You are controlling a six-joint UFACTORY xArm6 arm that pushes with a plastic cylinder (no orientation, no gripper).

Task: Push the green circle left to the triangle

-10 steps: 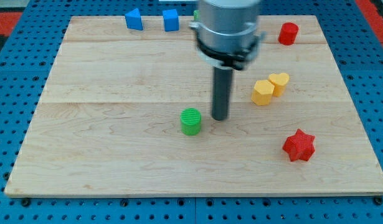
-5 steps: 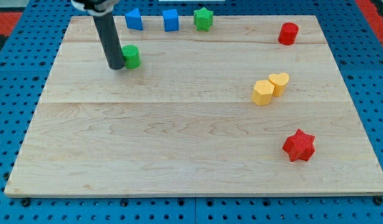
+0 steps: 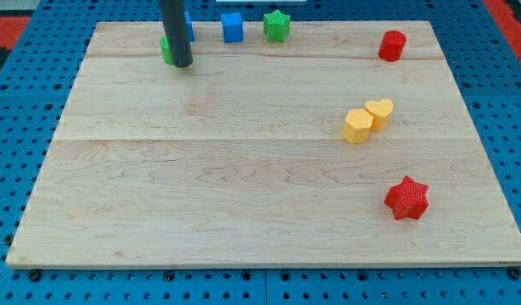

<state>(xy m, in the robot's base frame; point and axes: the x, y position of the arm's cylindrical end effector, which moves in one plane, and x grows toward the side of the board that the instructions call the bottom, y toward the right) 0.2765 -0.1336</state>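
Observation:
The green circle [image 3: 165, 49] sits near the view's top left of the wooden board [image 3: 243, 203], mostly hidden behind my rod. My tip [image 3: 183, 63] rests on the board just right of and slightly below it, touching or nearly touching. The blue triangle [image 3: 188, 24] lies right above the green circle, only a sliver showing to the right of the rod.
A blue cube [image 3: 233, 27] and a green star [image 3: 277, 25] stand along the top edge. A red cylinder [image 3: 392, 45] is at the top right. A yellow hexagon [image 3: 357, 126] and yellow heart [image 3: 379, 111] touch at the right. A red star [image 3: 407, 198] lies lower right.
The green circle moved from mid-board up and left to just below the blue triangle. My tip went from the circle's left side to its right side, now covering most of it.

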